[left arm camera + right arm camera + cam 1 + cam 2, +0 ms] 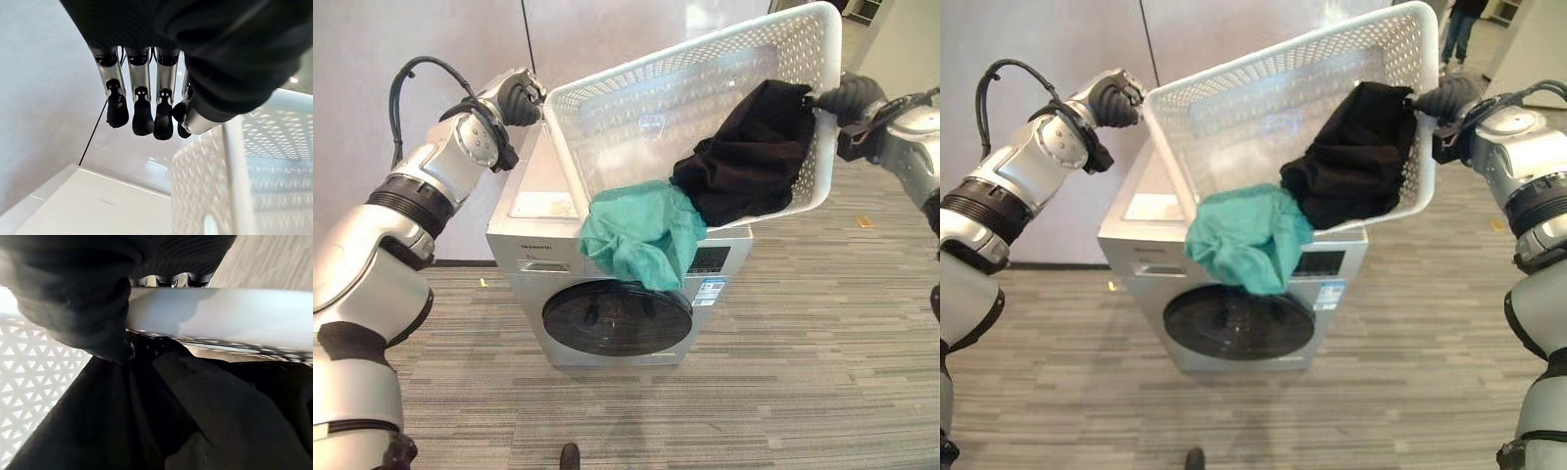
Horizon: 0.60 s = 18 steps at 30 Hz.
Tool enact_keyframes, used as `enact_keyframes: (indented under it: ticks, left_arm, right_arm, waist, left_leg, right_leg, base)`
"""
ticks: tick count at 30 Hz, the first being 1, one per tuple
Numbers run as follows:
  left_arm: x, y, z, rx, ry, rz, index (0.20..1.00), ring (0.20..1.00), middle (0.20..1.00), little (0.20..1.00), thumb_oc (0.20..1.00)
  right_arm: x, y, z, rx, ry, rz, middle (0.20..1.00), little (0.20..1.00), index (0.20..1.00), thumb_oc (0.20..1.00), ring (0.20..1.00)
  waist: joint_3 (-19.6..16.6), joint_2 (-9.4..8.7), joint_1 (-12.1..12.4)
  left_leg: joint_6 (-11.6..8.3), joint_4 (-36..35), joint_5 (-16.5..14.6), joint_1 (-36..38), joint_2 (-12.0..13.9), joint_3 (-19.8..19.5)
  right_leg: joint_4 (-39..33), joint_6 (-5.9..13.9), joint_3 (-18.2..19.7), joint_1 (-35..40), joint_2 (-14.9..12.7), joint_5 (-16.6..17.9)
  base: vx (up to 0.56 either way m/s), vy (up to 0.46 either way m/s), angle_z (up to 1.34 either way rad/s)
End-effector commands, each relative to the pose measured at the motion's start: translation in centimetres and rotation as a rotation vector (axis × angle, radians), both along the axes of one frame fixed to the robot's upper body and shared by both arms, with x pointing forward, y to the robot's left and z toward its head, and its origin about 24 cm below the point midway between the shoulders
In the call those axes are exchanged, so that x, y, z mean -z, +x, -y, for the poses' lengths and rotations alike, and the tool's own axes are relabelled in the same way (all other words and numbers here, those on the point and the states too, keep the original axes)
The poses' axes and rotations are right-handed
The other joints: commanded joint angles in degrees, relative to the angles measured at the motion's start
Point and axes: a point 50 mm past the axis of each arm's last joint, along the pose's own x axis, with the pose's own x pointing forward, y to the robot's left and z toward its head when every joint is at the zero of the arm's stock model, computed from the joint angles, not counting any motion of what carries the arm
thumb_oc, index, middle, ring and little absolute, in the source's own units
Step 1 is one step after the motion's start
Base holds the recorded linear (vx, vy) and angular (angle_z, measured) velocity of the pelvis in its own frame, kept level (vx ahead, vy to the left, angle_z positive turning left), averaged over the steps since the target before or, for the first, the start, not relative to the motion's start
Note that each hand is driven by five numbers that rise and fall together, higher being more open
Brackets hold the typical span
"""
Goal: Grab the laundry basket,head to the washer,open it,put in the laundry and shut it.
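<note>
1. You have the white laundry basket [705,98] raised above the washer [533,230] and tipped steeply, its open side facing you and its lower rim hanging over the washer's front top edge.
2. Your left hand [517,98] sits at the basket's left end, up by the rim. In the left wrist view its fingers [142,115] are bent downward just beside the perforated wall, with the thumb against the rim (you cannot tell from here whether they actually close round it).
3. Your right hand [1445,96] is at the basket's right end. In the right wrist view its thumb [105,340] presses the inside of the rim bar and the fingers wrap over the far side, so this hand is clamped on the basket.
4. A black garment [754,152] lies bunched in the right part of the basket, reaching up to the rim right where your right hand holds it.
5. A teal cloth [641,235] has slumped to the basket's lower edge and spills over it, hanging in front of the washer's control panel, just above the round door [617,318].
6. The dark round door on the washer's front looks closed.
7. The washer stands on striped grey carpet [803,372], near a pale wall [372,39].
8. A person's legs [1457,29] show in the background, well apart from the robot.
</note>
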Motion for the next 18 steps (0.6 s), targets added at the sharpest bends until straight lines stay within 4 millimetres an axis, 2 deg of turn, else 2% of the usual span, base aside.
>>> enact_keyframes:
  ticks: [1,4,5,8,10,11,12,13,14,15,18]
  left_arm:
    - [-2.4,0.4,0.6,-0.018,-0.047,0.075,0.200,0.200,0.200,0.200,0.200]
    - [-2.2,0.6,1.5,-0.002,-0.060,0.070,0.200,0.200,0.200,0.200,0.200]
    - [-2.0,0.7,2.5,0.024,-0.072,0.064,0.200,0.200,0.200,0.200,0.200]
    - [-1.3,0.9,3.8,0.051,-0.092,0.050,0.200,0.200,0.200,0.200,0.200]
    - [-1.0,0.9,4.7,0.074,-0.114,0.043,0.200,0.200,0.200,0.200,0.200]
    - [-0.8,0.9,5.6,0.106,-0.128,0.038,0.200,0.200,0.200,0.200,0.200]
    - [-0.8,0.9,5.6,0.105,-0.127,0.037,0.200,0.200,0.200,0.200,0.200]
    - [-0.8,0.7,6.3,0.135,-0.141,0.042,0.200,0.200,0.200,0.200,0.200]
    - [-0.4,0.7,6.5,0.144,-0.150,0.029,0.200,0.200,0.200,0.200,0.200]
    - [-0.4,0.7,6.5,0.144,-0.149,0.028,0.200,0.200,0.200,0.200,0.200]
    - [0.5,0.5,6.5,0.162,-0.179,0.004,0.200,0.200,0.200,0.200,0.200]
  right_arm:
    - [-6.9,-1.0,0.7,0.076,0.076,0.226,0.200,0.200,0.200,0.200,0.200]
    - [-6.3,-0.7,1.0,0.121,0.115,0.200,0.200,0.200,0.200,0.200,0.200]
    - [-5.8,-0.5,1.3,0.165,0.134,0.182,0.200,0.200,0.200,0.200,0.200]
    - [-5.6,-0.7,1.9,0.225,0.213,0.182,0.200,0.200,0.200,0.200,0.200]
    - [-4.9,-0.7,2.4,0.259,0.259,0.165,0.200,0.200,0.200,0.200,0.200]
    - [-4.3,-0.6,2.4,0.281,0.304,0.154,0.200,0.200,0.200,0.200,0.200]
    - [-4.3,-0.6,2.4,0.281,0.304,0.154,0.200,0.200,0.200,0.200,0.200]
    - [-4.1,-0.5,2.4,0.288,0.353,0.156,0.200,0.200,0.200,0.200,0.200]
    - [-3.2,-0.7,3.0,0.318,0.376,0.121,0.200,0.200,0.200,0.200,0.200]
    - [-3.2,-0.7,3.0,0.318,0.376,0.120,0.200,0.200,0.200,0.200,0.200]
    - [-2.5,-1.3,4.3,0.384,0.387,0.099,0.200,0.200,0.200,0.200,0.200]
  waist:
    - [-2.9,0.44,3.8]
    - [-2.7,0.30,4.2]
    - [-2.5,0.20,5.0]
    - [-2.2,-0.11,6.1]
    - [-1.8,-0.42,7.4]
    - [-1.4,-0.82,9.0]
    - [-1.4,-0.85,9.0]
    - [-0.8,-1.19,10.5]
    - [-0.6,-1.55,11.9]
    - [-0.6,-1.58,11.9]
    - [-0.4,-2.13,14.5]
  left_leg:
    - [-0.99,0.5,-9.7,8.6,2.4,2.4]
    - [-0.99,0.6,-9.6,8.4,2.5,2.1]
    - [-0.96,0.6,-9.6,8.1,2.5,1.8]
    - [-0.93,0.7,-9.6,7.7,2.5,1.3]
    - [-0.97,0.8,-9.5,7.4,2.6,0.9]
    - [-0.94,0.9,-9.4,6.9,2.7,0.4]
    - [-0.94,0.9,-9.4,6.9,2.6,0.4]
    - [-1.02,1.0,-9.2,6.3,2.7,0.1]
    - [-1.05,1.0,-9.1,5.9,2.7,-0.2]
    - [-1.05,1.0,-9.1,5.9,2.7,-0.2]
    - [-0.87,1.4,-9.4,5.8,2.7,-0.4]
  right_leg:
    - [3.8,0.80,-3.5,-3.6,0.0,-2.6]
    - [3.7,0.72,-3.7,-3.6,0.1,-2.6]
    - [3.6,0.65,-4.1,-3.6,0.2,-2.6]
    - [3.4,0.63,-4.6,-3.6,0.2,-2.7]
    - [3.3,0.74,-5.3,-3.5,0.2,-2.7]
    - [3.2,0.80,-6.0,-3.6,0.3,-2.8]
    - [3.2,0.80,-6.0,-3.6,0.3,-2.7]
    - [3.1,0.92,-6.9,-3.8,0.2,-2.8]
    - [2.9,1.01,-7.8,-3.7,0.2,-2.7]
    - [2.9,1.02,-7.8,-3.7,0.2,-2.7]
    - [2.2,1.18,-9.0,-3.0,0.3,-2.7]
  base:
    - [0.00,0.000,0.00]
    - [0.01,0.003,0.01]
    - [0.02,0.019,0.04]
    - [0.03,0.018,0.06]
    - [0.03,0.013,0.11]
    - [0.01,0.004,0.09]
    - [0.01,0.000,0.11]
    - [0.02,0.006,0.12]
    - [0.02,0.006,0.13]
    - [0.04,0.009,0.15]
    - [0.06,0.007,0.15]
